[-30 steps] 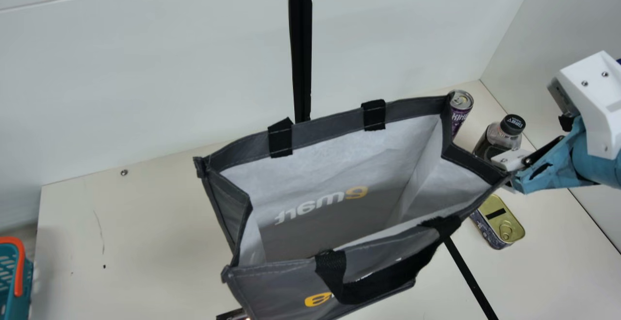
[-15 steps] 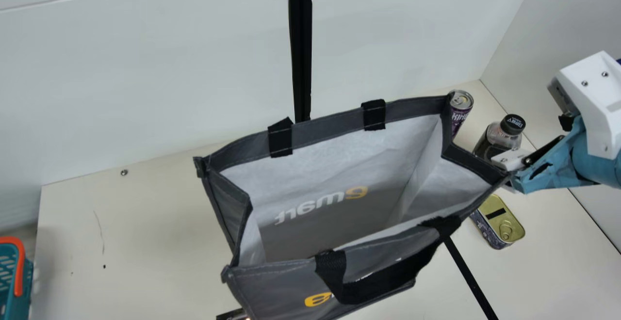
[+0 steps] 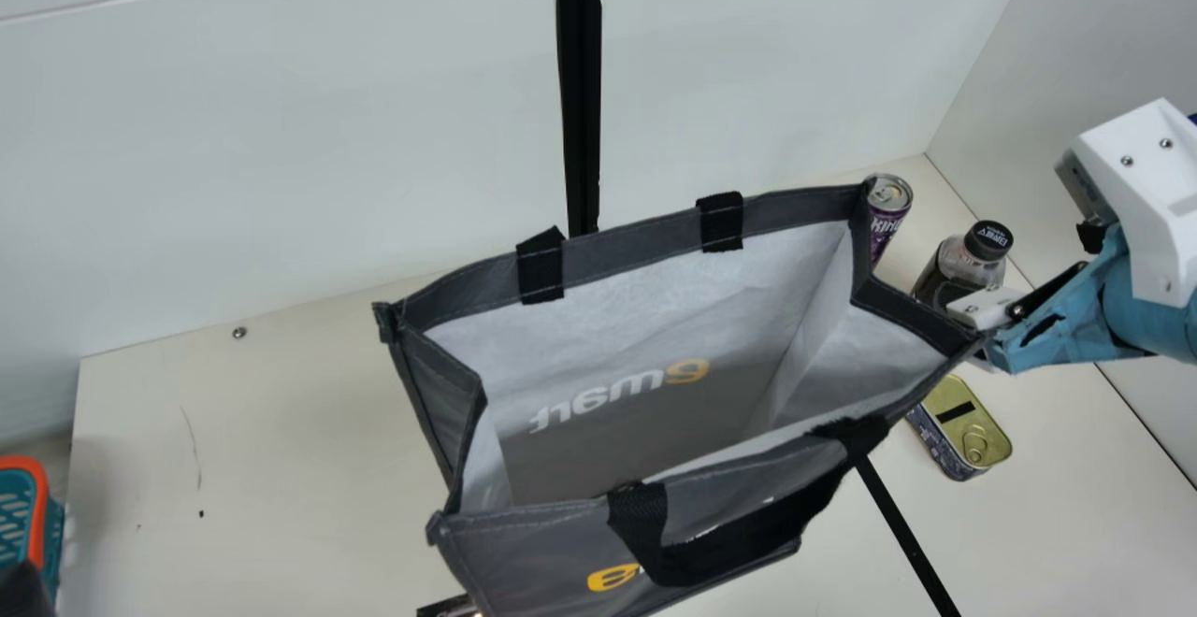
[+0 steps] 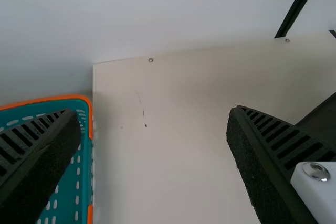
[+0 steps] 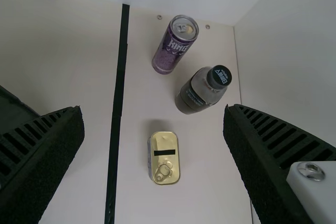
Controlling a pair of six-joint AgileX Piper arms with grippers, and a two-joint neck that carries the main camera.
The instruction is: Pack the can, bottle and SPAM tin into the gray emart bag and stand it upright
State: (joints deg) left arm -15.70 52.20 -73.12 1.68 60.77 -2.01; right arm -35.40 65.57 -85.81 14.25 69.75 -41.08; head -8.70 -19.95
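Observation:
The gray emart bag [image 3: 617,495] stands with its mouth wide in the main view, its inside showing without goods. Behind its right rim are the purple can [image 3: 887,210] and the dark bottle [image 3: 959,266], both upright; the SPAM tin [image 3: 965,430] lies right of the bag. My right gripper [image 3: 1043,322] is beside the bag's right corner, fingertips hidden. In the right wrist view it [image 5: 153,109] stands open above the can [image 5: 175,44], bottle [image 5: 202,90] and tin [image 5: 164,158]. My left gripper [image 3: 21,591] peeks in at lower left; in its wrist view it [image 4: 152,113] is open, holding nothing.
A teal basket [image 3: 49,542] with an orange rim is at the table's left edge, below one left finger. White walls [image 3: 281,131] rise behind and at the right. A small dark object [image 3: 447,608] pokes out by the bag's lower left.
The dark tip of my left gripper has come into the main view's lower left corner, in front of the basket. The right arm, bag, can, bottle and tin have kept still.

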